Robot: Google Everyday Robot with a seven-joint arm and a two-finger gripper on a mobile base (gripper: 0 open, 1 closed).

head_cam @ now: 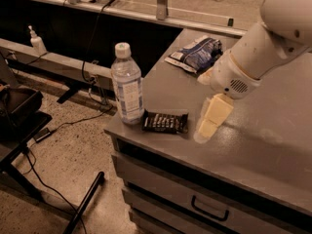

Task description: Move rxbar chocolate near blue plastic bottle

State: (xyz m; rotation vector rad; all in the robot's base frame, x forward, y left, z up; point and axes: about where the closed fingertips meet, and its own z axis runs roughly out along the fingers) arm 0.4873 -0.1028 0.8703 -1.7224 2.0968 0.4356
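The rxbar chocolate (165, 122), a flat black wrapper with white lettering, lies on the grey cabinet top near the front left corner. Its left end is right beside the base of the blue plastic bottle (127, 85). The bottle is clear with a white cap and a pale label, and it stands upright at the corner. My gripper (210, 120) hangs a little above the top, just right of the bar and apart from it. Its cream fingers (216, 110) point down and hold nothing.
A blue-and-white snack bag (196, 54) lies at the back of the cabinet top (263, 145). The top's front and left edges run close to the bar and bottle. On the floor at left are cables and a black stand (19, 130). A small white pump bottle (36, 41) stands far left.
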